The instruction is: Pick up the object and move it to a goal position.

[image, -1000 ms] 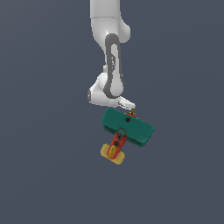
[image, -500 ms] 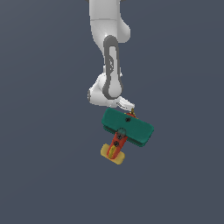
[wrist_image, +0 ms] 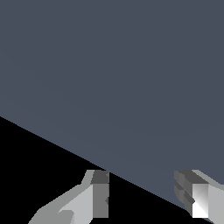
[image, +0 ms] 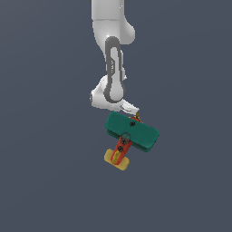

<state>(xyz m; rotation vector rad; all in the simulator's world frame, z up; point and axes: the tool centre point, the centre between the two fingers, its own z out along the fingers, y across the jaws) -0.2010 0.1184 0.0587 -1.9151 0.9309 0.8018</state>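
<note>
The object (image: 131,135) is a toy airplane with a wide teal-green wing, a red-orange body and a yellow tail (image: 117,159), seen in the exterior view. It lies just below the white arm's hand. My gripper (image: 130,109) sits at the wing's upper edge, near the plane's nose, and mostly shows as white fingers. In the wrist view the gripper (wrist_image: 142,186) is open: its two fingers (wrist_image: 100,192) stand wide apart with nothing between them. The airplane does not appear in the wrist view.
The white arm (image: 111,54) reaches down from the top of the exterior view. A plain grey-blue surface (image: 45,158) fills the background. The wrist view shows that grey surface (wrist_image: 113,65) ending at a black area (wrist_image: 26,175).
</note>
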